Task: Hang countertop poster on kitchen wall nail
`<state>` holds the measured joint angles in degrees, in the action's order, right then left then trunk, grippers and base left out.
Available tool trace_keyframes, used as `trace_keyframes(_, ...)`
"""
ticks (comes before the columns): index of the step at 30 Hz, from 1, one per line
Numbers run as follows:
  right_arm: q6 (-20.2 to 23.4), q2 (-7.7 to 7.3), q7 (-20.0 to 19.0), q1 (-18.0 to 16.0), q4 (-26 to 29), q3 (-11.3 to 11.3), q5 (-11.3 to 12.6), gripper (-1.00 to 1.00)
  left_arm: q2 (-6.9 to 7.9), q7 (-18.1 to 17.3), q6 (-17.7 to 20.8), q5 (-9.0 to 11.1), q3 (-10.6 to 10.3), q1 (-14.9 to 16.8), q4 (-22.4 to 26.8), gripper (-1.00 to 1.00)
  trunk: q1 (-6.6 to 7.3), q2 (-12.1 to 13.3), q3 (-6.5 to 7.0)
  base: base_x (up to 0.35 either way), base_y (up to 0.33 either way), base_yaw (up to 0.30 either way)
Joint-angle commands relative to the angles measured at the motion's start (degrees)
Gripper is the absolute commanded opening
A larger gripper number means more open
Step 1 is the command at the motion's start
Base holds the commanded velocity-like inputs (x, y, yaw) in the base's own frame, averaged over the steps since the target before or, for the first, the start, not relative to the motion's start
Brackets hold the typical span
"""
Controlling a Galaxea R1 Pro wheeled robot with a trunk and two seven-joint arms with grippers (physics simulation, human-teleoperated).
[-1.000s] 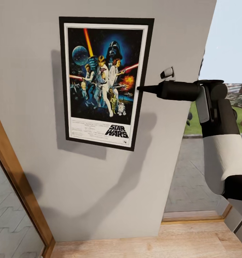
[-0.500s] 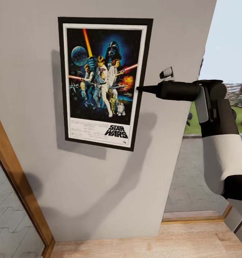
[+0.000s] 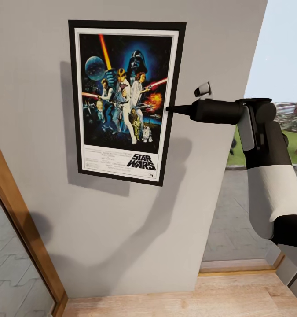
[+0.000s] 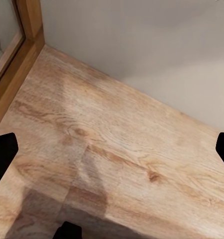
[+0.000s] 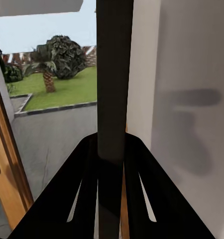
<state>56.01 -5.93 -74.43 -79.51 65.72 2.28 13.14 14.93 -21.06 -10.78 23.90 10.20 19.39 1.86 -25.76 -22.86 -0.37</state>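
Observation:
The black-framed poster [image 3: 124, 99] with its space-movie art and "STAR WARS" lettering is held a little way off the grey wall [image 3: 122, 229], upright with a slight tilt. My right gripper [image 3: 170, 108] reaches in from the right and is shut on the middle of the poster's right edge. In the right wrist view the dark frame edge [image 5: 113, 74] runs up between the gripper [image 5: 111, 149] and its black fingers [image 5: 77, 184]. My left gripper [image 4: 112, 149] hangs open over the wooden floor [image 4: 117, 139], holding nothing. No wall nail can be made out. The kitchen countertop is out of view.
A wooden door frame [image 3: 20, 220] with glass runs down the left of the wall. Right of the wall's edge a tall glazed opening [image 3: 245, 207] looks out on paving and lawn. Wooden floor [image 3: 188, 299] lies at the wall's foot.
The poster and my right gripper have moved slightly to the left in front of the wall. The grip on the frame's edge has stayed the same.

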Motion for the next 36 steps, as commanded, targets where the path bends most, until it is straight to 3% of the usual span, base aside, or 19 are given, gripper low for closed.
trace_keyframes(1,0.32,-0.04,-0.01,-0.03,-0.01,0.09,0.22,-1.0,0.01,-0.3,-0.12,-0.17,0.47,0.03,-0.1,1.0,-0.02,-0.05,-0.04,0.006,0.004,0.0)
trace_keyframes(20,0.32,-0.04,-0.01,-0.03,0.09,0.07,0.22,-1.0,0.01,-0.3,-0.12,-0.17,0.47,0.03,-0.1,1.0,-0.02,-0.05,-0.04,0.144,0.0,0.0)
trace_keyframes(36,0.32,-0.04,-0.01,-0.03,0.26,0.01,0.22,-1.0,0.01,-0.31,-0.12,-0.17,0.44,0.03,-0.1,1.0,-0.02,-0.05,-0.04,0.011,0.0,0.0)
